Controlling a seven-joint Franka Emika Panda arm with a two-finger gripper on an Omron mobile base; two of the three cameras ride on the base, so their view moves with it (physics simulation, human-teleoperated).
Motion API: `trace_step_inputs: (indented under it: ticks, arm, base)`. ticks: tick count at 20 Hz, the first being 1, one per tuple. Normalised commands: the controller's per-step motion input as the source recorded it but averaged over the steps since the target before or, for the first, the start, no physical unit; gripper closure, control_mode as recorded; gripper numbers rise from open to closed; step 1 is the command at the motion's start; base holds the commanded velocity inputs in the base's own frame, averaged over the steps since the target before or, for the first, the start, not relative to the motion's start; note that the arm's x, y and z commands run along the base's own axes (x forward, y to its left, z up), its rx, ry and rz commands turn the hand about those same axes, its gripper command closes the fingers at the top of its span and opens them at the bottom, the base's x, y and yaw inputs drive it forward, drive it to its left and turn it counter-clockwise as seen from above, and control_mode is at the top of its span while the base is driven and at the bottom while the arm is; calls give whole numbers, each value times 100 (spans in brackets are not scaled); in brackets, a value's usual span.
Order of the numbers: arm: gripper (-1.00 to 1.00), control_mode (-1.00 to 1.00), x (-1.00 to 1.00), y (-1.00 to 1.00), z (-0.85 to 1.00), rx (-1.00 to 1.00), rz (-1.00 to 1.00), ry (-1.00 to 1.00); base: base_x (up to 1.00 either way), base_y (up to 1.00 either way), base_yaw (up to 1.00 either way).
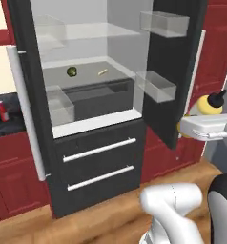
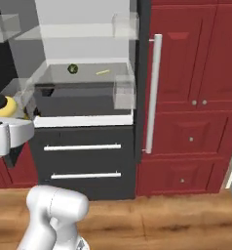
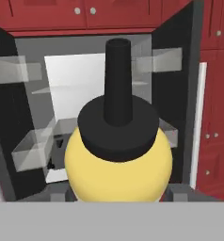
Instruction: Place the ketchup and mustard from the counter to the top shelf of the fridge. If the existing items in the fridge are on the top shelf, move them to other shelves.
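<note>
While clamped in the gripper (image 3: 118,195), mustard bottle (image 3: 118,155), label unreadable, open fridge (image 3: 85,103) at 12 o'clock, doors wide.

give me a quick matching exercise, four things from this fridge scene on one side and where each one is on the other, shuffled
Things:
1. mustard bottle
2. ketchup bottle
3. green round item
4. pale yellow stick-shaped item

Places:
A. on the dark counter left of the fridge
B. on the fridge's lower shelf, toward the left
C. held in the gripper, in front of the open fridge
D. on the fridge's lower shelf, toward the right

Pairs: 1-C, 2-A, 3-B, 4-D
</note>
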Motion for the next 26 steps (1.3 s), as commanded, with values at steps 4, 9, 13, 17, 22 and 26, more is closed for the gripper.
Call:
trace_step_inputs:
  ticks: [4,9,13,17,22,26]
  arm:
    - [100,100,0,0,0,0,0,0]
    - [100,100,0,0,0,0,0,0]
    - [100,100,0,0,0,0,0,0]
    - [100,100,0,0,0,0,0,0]
    - [100,100,0,0,0,0,0,0]
    - [100,100,0,0,0,0,0,0]
  base:
    - [26,0,95]
    - [98,0,35]
    - [100,-7,23]
    - [88,-42,-7]
    - [54,-52,-32]
    - [0,0,-1]
